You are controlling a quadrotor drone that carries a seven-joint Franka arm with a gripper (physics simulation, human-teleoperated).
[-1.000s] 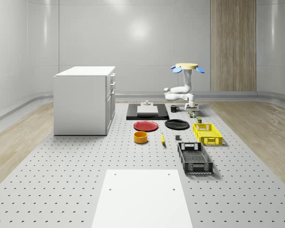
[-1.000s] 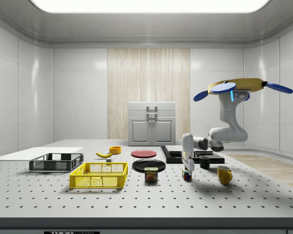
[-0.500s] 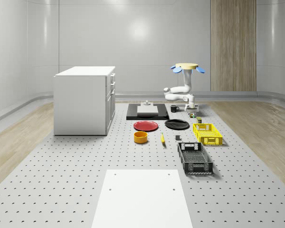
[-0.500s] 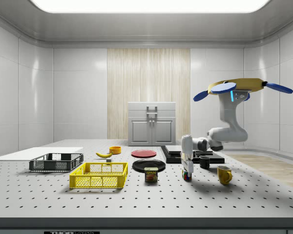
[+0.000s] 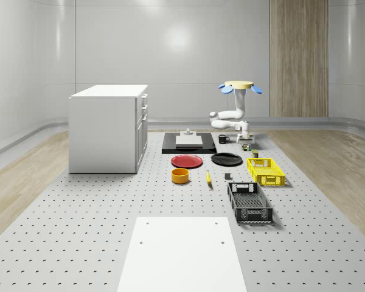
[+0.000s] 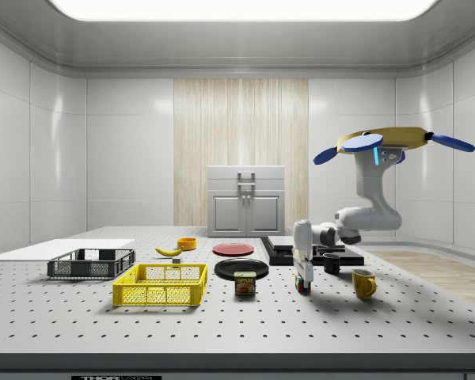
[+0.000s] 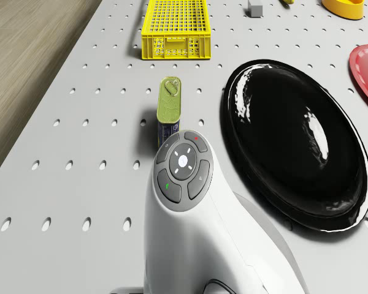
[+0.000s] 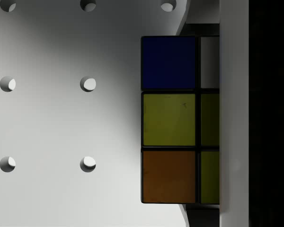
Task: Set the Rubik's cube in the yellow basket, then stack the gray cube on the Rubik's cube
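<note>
- The drone (image 6: 396, 141) is seen hovering above the far end of the perforated table (image 5: 79, 243), beside the black mat (image 5: 188, 146), its arm (image 6: 370, 207) folded downward so that the gripper (image 6: 302, 273) is brought straight over the Rubik's cube (image 6: 302, 286).
- The Rubik's cube (image 8: 169, 119) is shown resting on the table just beside the tin can (image 6: 245, 284), with the black plate (image 7: 294, 141) close by. In the wrist view its blue, yellow and orange tiles are met squarely from above, a sign that the approach has been lined up with the cube's faces.
- The gripper is held low over the cube, apparently around it; whether the fingers are open or pressed against it cannot be told from these pictures.
- The yellow basket (image 6: 161, 284) is left standing well apart from the cube, toward the side view's left, past the tin can (image 7: 169, 105). The cube is judged to be at the pick-up stage, with the carry to the basket not yet made.
- The gray cube (image 7: 255, 8) is seen lying on the table to the right of the yellow basket (image 7: 174, 27) in the drone view; the second half of the task is judged untouched.
- A yellow mug (image 6: 363, 283) stands near the cube on the side view's right, and the tin can sits between cube and basket, so a lift clear of both is likely to be called for.
</note>
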